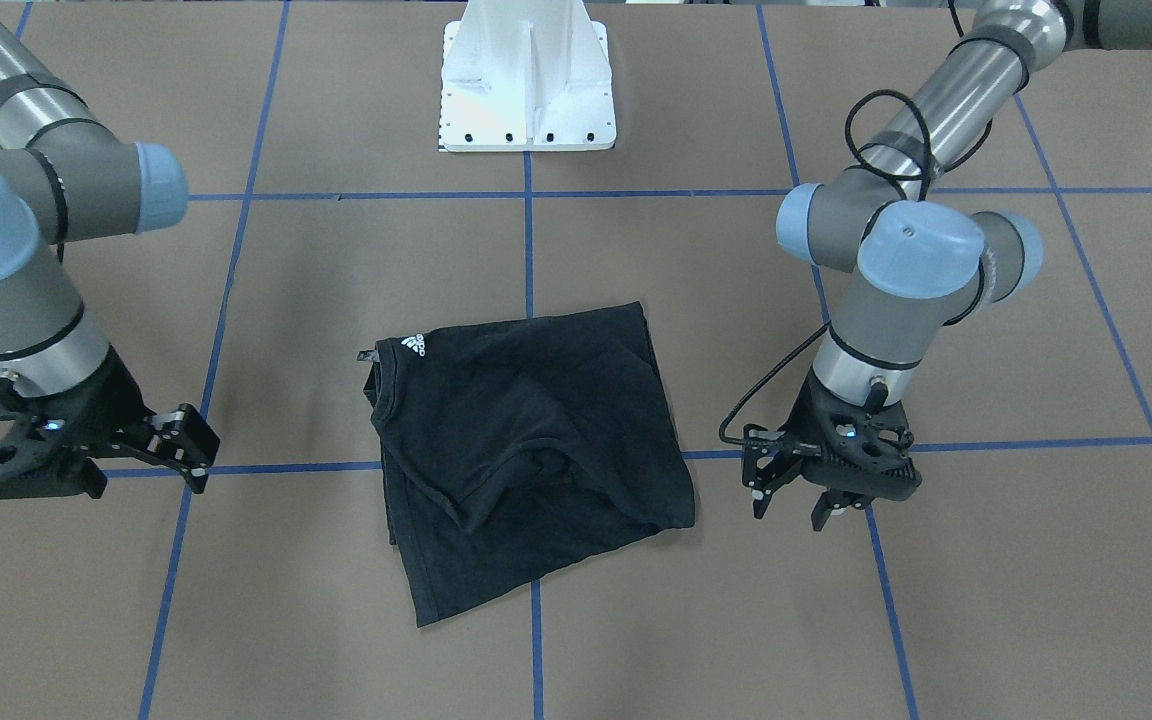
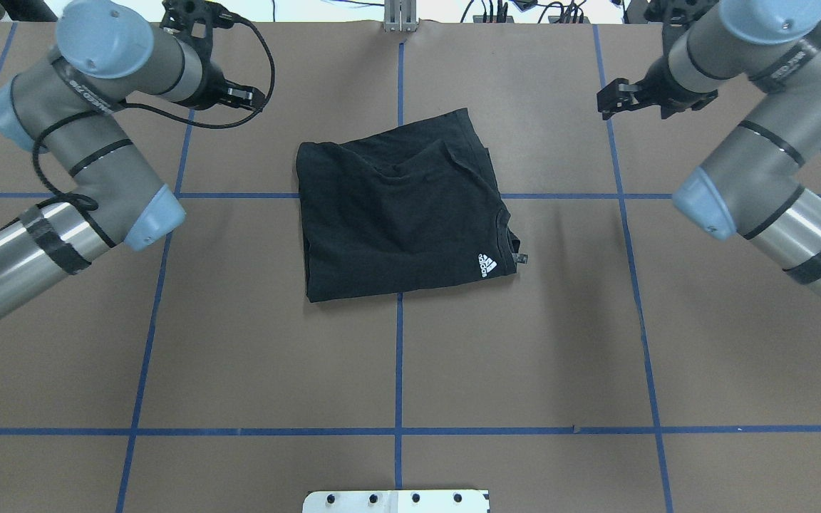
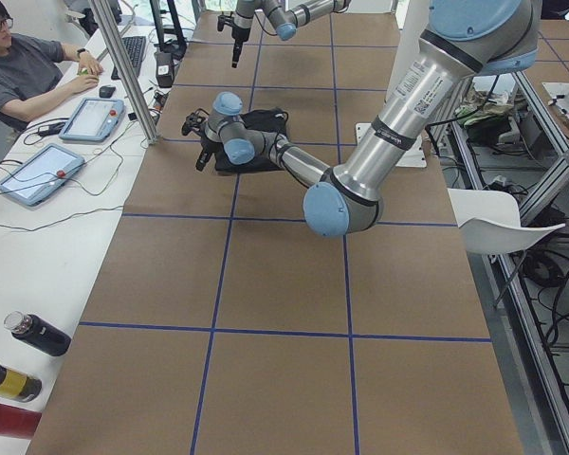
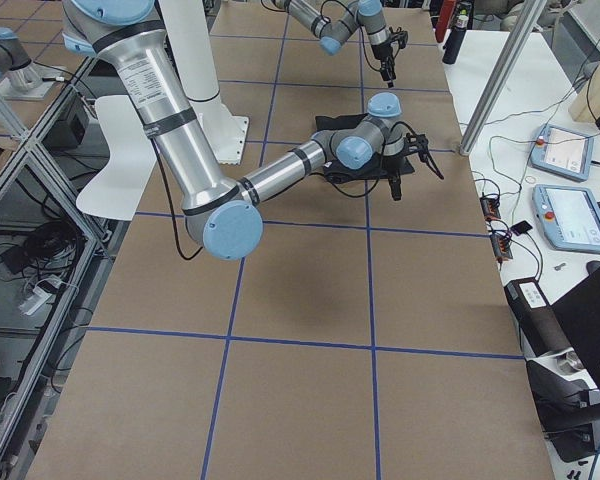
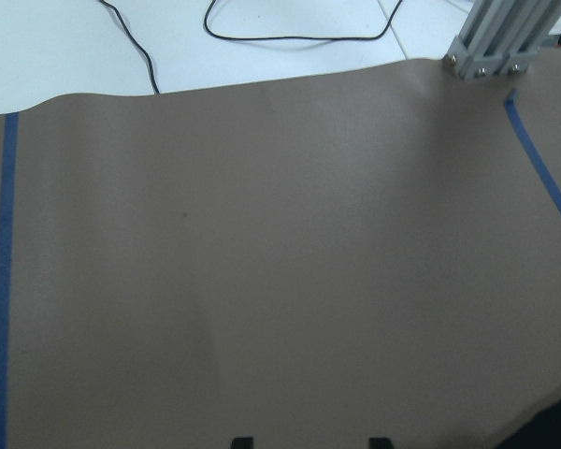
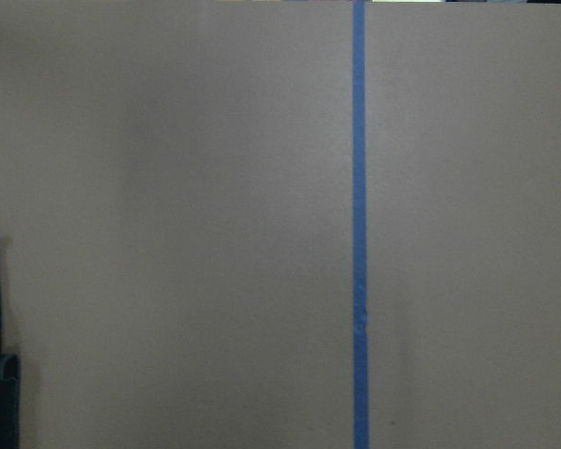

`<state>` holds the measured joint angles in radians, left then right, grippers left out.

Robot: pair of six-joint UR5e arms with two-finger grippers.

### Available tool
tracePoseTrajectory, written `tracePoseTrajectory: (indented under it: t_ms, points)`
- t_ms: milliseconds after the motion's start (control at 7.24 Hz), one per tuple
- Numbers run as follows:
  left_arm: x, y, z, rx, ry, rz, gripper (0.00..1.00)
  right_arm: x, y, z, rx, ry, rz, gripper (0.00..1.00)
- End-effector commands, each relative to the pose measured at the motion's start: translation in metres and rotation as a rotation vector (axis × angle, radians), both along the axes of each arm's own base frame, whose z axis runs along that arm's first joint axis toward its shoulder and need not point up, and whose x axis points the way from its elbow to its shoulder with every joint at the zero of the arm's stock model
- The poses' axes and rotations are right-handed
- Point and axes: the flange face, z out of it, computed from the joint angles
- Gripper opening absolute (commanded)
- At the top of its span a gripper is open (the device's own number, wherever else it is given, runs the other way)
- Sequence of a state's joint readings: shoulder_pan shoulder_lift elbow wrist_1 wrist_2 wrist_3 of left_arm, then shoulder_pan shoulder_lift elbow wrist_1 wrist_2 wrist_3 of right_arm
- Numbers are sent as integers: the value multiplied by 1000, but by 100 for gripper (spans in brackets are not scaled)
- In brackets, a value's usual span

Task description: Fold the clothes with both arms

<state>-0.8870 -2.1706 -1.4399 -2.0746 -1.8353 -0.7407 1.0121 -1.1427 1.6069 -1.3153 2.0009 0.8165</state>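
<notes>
On the worktop (image 1: 336, 260), the folded black T-shirt (image 1: 526, 450) lies between left end effector (image 1: 793, 505) and right end effector (image 1: 191, 450), both spread.

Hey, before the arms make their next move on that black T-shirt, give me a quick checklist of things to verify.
1. Jaws of the left gripper open and empty: ok.
2. Jaws of the right gripper open and empty: ok.
3. Both grippers clear of the T-shirt, one on either side: ok.
4. T-shirt lying flat and square: not ok, it sits skewed to the grid lines with raised creases across the middle.
5. T-shirt wholly on the table, well inside its edges: ok.
6. Lower layers lined up: cannot tell, hidden under the top layer.
</notes>
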Motion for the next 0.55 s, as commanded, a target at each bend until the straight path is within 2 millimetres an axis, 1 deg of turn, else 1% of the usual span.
tracePoseTrajectory:
  t_ms: [0, 138, 276, 414]
  points:
    - [-84, 23, 34, 84, -113, 83, 100, 95, 20, 65, 19, 10, -106, 100]
    - [-142, 25, 66, 122, -152, 150, 100, 153, 35, 107, 42, 25, -161, 100]
    - [-207, 27, 101, 157, -194, 205, 100, 208, 54, 151, 64, 33, -216, 100]
    - [-261, 34, 138, 147, -213, 222, 100, 248, 69, 177, 28, 46, -250, 100]
